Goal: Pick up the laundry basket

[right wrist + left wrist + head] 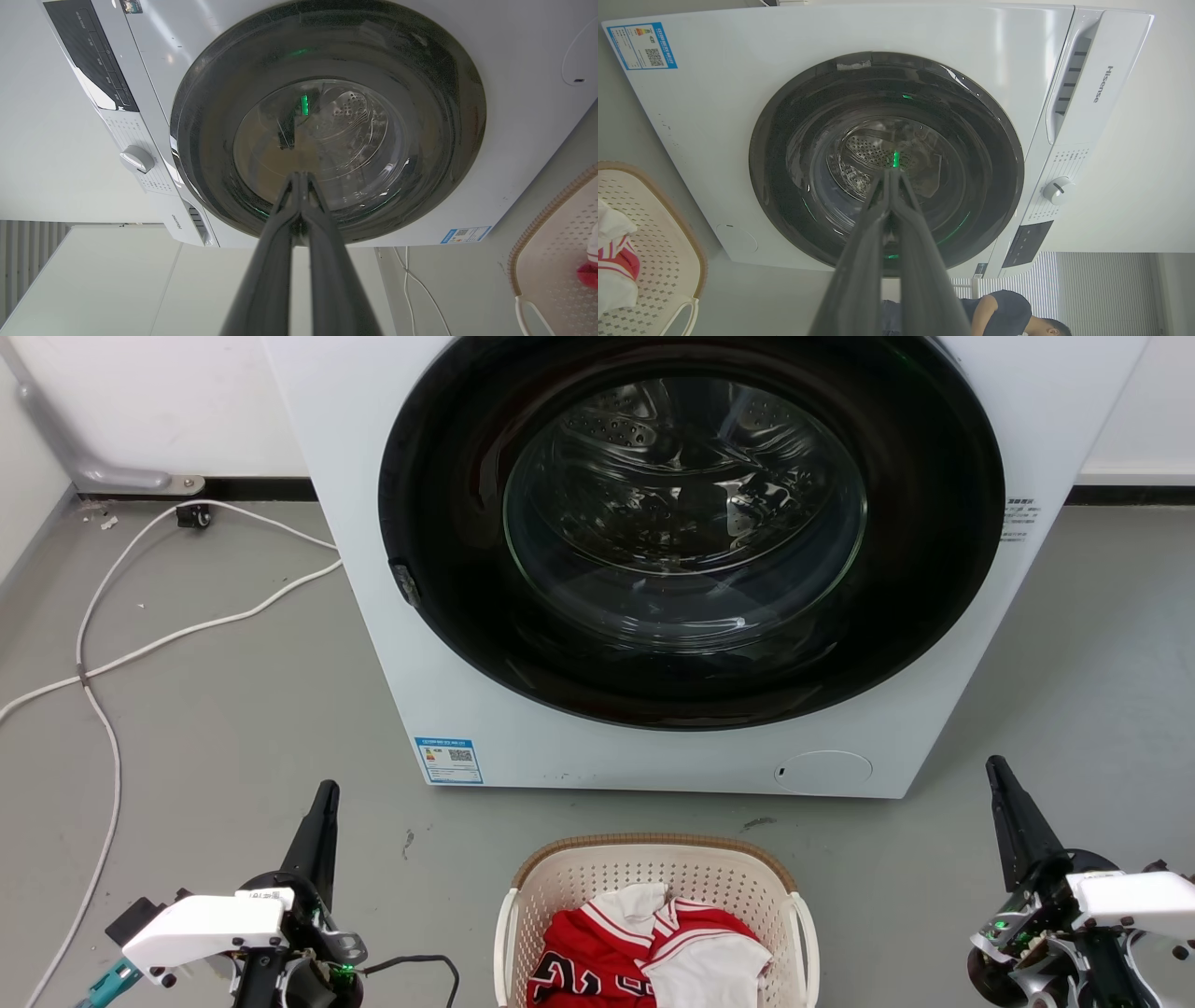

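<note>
Grey floor (233,728) all round, with white cables (168,639) trailing across it, ahead and well to the left of the left gripper (326,791). Left gripper well above the floor, fingers pinched together at the tips, clasping nothing, aimed at the white washing machine (653,761) ahead. Beyond those fingertips, the round dark door (448,523) with its glass porthole, closed. Blue label (448,761) on the front panel, ahead and a little to the right of the left gripper. Between the two grippers, nearer the robot than their tips and apart from both: the laundry basket (597,882), cream and perforated, with brown woven-look rim (653,843) and white side handles (504,933), standing on the floor just in front of the washer. Inside, a red jersey (588,952) and white cloth (709,971). Right of the basket, the right gripper (995,767), likewise closed fingertip to fingertip and empty, pointing at the washer. Person in a dark top (999,308) past the machine's far side, in the left wrist view.
</note>
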